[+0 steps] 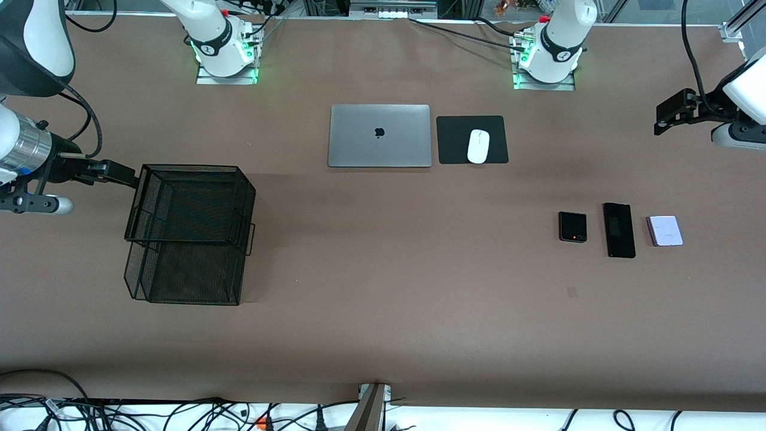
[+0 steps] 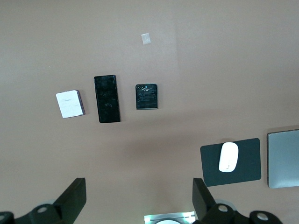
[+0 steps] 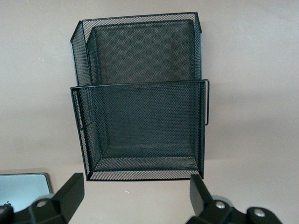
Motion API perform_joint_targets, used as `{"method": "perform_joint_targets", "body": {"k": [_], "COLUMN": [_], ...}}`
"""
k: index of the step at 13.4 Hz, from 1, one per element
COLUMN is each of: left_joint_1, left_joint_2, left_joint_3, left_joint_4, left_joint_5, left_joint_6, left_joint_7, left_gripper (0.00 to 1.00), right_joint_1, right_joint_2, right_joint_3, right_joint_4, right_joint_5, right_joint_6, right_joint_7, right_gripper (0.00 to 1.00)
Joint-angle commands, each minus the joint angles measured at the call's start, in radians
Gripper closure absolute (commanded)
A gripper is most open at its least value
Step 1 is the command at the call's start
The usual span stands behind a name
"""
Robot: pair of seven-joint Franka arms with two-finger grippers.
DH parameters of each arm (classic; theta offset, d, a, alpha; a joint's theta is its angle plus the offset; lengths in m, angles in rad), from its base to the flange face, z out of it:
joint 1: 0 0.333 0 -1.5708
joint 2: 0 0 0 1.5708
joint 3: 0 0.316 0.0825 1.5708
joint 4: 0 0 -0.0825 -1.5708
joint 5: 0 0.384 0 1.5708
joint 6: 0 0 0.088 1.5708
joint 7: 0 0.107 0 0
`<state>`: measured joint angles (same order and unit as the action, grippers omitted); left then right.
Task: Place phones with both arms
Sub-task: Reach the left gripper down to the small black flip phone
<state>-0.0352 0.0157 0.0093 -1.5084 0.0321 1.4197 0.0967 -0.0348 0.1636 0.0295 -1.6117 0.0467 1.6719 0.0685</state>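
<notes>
Three phones lie in a row on the brown table toward the left arm's end: a small squarish black one with an orange dot [image 1: 573, 227] [image 2: 146, 96], a long slim black slab [image 1: 619, 230] [image 2: 107, 98], and a small pale lilac-white one [image 1: 664, 231] [image 2: 70, 103]. My left gripper [image 1: 660, 120] [image 2: 138, 186] hangs high over the table at that end, open and empty, well apart from the phones. My right gripper [image 1: 134, 178] [image 3: 135, 182] is up in the air beside the black mesh basket, also open with nothing between its fingers.
A black two-tier wire mesh basket [image 1: 191, 233] [image 3: 140, 93] stands toward the right arm's end. Between the two bases lie a shut grey laptop [image 1: 380, 136] [image 2: 283, 158] [image 3: 23, 189] and a white mouse [image 1: 478, 146] [image 2: 229, 157] on a black pad [image 1: 455, 140].
</notes>
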Motion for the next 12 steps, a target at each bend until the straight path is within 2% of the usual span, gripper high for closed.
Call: {"method": "perform_joint_targets", "body": {"k": [1, 8, 12], "left_joint_1": [0.005, 0.008, 0.012], "left_joint_2": [-0.028, -0.026, 0.002], "left_joint_3": [-0.002, 0.006, 0.008], "left_joint_4": [-0.027, -0.036, -0.073], "left_joint_5": [-0.024, -0.020, -0.017], "left_joint_6": [0.002, -0.001, 0.021], "left_joint_7": [0.015, 0.017, 0.017], "left_gripper": [0.00, 0.00, 0.00], "right_joint_1": [-0.008, -0.008, -0.007], "right_joint_2": [-0.010, -0.009, -0.010], "right_joint_3": [0.001, -0.002, -0.002], "right_joint_4": [0.003, 0.004, 0.003], "right_joint_5": [0.016, 0.013, 0.013], "right_joint_6": [-0.017, -0.017, -0.018], "right_joint_7": [-0.016, -0.013, -0.013], "right_gripper": [0.00, 0.00, 0.00]}}
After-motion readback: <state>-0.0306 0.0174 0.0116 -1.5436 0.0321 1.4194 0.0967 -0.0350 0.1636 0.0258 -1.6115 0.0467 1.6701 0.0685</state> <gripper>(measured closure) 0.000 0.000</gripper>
